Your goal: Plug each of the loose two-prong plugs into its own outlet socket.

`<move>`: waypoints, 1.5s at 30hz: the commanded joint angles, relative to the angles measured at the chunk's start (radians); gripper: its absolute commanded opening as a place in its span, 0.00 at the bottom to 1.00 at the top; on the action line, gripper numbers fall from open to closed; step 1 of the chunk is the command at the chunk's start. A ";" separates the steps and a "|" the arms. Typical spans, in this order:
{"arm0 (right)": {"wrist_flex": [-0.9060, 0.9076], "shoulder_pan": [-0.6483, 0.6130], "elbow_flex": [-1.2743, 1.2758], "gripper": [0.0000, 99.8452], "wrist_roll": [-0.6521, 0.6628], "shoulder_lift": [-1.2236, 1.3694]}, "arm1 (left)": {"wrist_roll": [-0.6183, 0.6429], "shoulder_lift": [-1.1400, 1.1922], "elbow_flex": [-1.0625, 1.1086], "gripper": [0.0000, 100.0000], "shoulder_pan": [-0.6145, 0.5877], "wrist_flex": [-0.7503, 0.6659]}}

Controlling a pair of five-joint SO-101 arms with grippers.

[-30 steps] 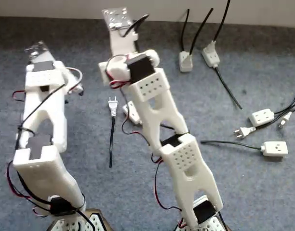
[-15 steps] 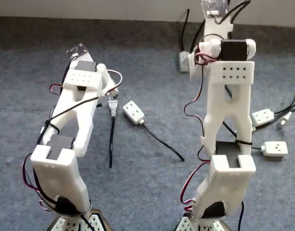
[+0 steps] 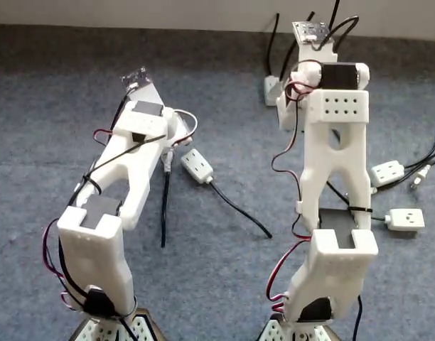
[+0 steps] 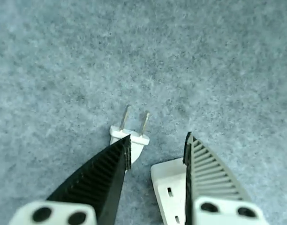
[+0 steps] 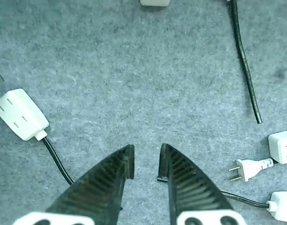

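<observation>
The left end effector (image 4: 157,138) hangs with its fingers apart, the loose plug (image 4: 138,137) at one fingertip with its prongs pointing away, and an outlet socket (image 4: 169,194) beside the other. For a clean grasp it probably needs to shift sideways until the plug's body sits between both fingers, clear of the prongs. The right end effector (image 5: 146,154) is narrowly parted over the grey carpeted surface (image 5: 134,70), which ends at a pale wall (image 3: 97,13).

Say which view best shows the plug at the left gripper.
Left wrist view: plug and both prongs, close up. High view gives mostly its black cord; right wrist view faces another plug.
</observation>
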 commanded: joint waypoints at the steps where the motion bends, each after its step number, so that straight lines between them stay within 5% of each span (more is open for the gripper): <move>1: -0.008 0.010 0.018 0.10 0.006 -0.053 | -0.057 0.013 -0.051 0.20 -0.002 -0.020; 30: -0.016 -0.007 0.033 0.10 0.006 -0.051 | -0.117 0.027 -0.147 0.20 -0.065 0.120; 39: -0.105 -0.007 0.151 0.10 0.006 -0.053 | -0.124 0.035 -0.282 0.20 -0.016 0.338; 45: -0.128 -0.007 0.183 0.10 0.006 -0.054 | -0.247 0.039 -0.277 0.20 -0.071 0.342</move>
